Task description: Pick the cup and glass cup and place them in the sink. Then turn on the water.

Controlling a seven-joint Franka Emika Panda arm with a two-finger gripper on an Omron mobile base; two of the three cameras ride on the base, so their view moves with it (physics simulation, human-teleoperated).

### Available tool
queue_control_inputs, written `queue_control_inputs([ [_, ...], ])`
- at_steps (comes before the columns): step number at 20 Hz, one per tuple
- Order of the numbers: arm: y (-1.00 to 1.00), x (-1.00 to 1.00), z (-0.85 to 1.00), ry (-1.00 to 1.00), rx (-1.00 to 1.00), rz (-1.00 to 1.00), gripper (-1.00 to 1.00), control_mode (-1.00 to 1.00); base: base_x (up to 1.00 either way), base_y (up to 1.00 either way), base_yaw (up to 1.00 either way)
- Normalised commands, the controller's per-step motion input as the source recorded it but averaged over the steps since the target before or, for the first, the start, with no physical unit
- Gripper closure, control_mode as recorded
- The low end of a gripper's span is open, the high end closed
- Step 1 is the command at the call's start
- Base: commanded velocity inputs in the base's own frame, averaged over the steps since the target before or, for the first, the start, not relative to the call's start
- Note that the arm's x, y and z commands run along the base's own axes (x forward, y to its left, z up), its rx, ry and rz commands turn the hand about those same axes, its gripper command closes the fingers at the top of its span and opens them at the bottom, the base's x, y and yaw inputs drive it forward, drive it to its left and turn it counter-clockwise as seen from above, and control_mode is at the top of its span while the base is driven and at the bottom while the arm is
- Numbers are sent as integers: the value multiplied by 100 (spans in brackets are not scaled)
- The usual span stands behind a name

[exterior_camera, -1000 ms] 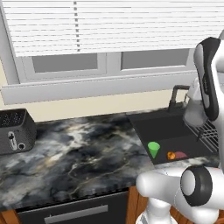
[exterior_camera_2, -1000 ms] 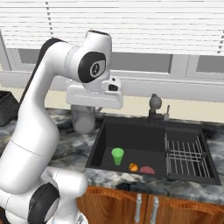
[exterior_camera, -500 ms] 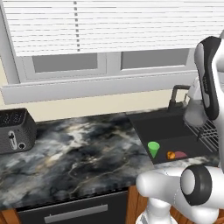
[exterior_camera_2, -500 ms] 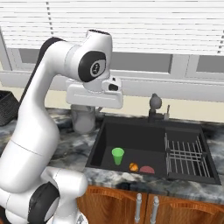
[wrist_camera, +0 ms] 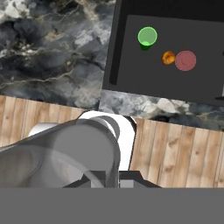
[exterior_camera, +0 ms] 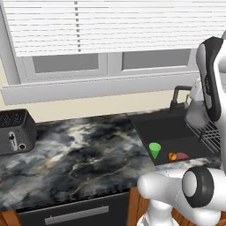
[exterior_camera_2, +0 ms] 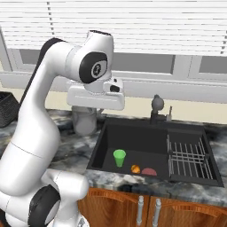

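Glass cup (exterior_camera_2: 84,120): a translucent grey cylinder without a handle, hanging upright beneath the white hand above the robot's own base, in front of the marbled bench (exterior_camera_2: 75,150). In the hand view the glass cup (wrist_camera: 57,153) lies close against the lens, large and see-through, right at the claw (wrist_camera: 109,177); the claw is clenched around it. No label or writing can be read on it. The cup (exterior_camera_2: 119,158), bright green, tapered and wider at the rim, stands upright on the black sink floor, well apart from the claw and below it. Just beside the green cup lie a small orange thing (exterior_camera_2: 135,169) and a reddish disc (exterior_camera_2: 149,171). A wire rack (exterior_camera_2: 188,155) fills the sink's right part. The dark faucet (exterior_camera_2: 156,108) rises behind the basin.
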Motion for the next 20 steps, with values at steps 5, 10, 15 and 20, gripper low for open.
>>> queue_control_inputs([
  [5,14,22,-50,8,1,-6,100,-100,0,0,0],
  [10,5,56,-66,4,2,-13,100,-100,0,0,0],
  [15,-6,46,-56,1,-2,-19,100,-100,0,0,0],
  [20,-8,31,-36,0,-4,-26,100,-100,0,0,0],
])
